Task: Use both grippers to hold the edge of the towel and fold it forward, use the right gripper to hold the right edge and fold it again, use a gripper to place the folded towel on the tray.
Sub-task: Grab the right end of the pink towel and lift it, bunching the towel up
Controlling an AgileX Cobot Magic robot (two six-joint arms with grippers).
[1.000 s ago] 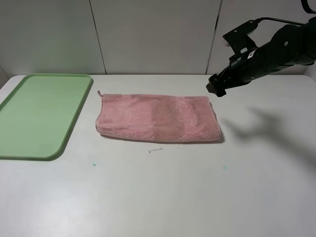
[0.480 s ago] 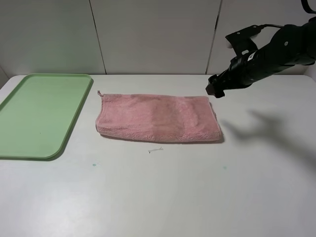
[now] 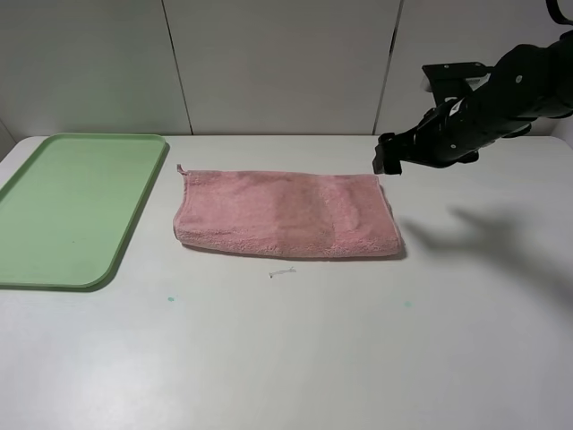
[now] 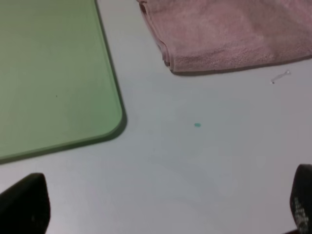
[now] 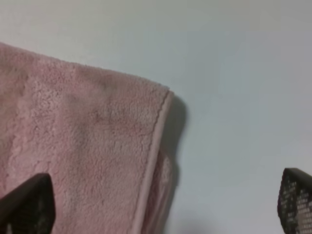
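The towel (image 3: 286, 213) lies on the table (image 3: 358, 358) as a long doubled strip, just right of the tray (image 3: 72, 206) and apart from it, so the forward fold looks done and the second fold, right edge over to the left, appears to be the step in hand. The right gripper (image 3: 386, 161) hangs over the strip's far right corner with its jaws spread wide and nothing between them. From its wrist camera the right hem (image 5: 153, 161) runs between the two fingertips, though how far above the cloth they are is hard to judge. The left gripper (image 4: 163, 207) is also wide and empty, high over bare table near the tray's corner, with a small white scrap (image 3: 283, 272) nearby. Next, the right gripper likely needs to drop onto the hem, pinch both layers together, then carry them leftward.
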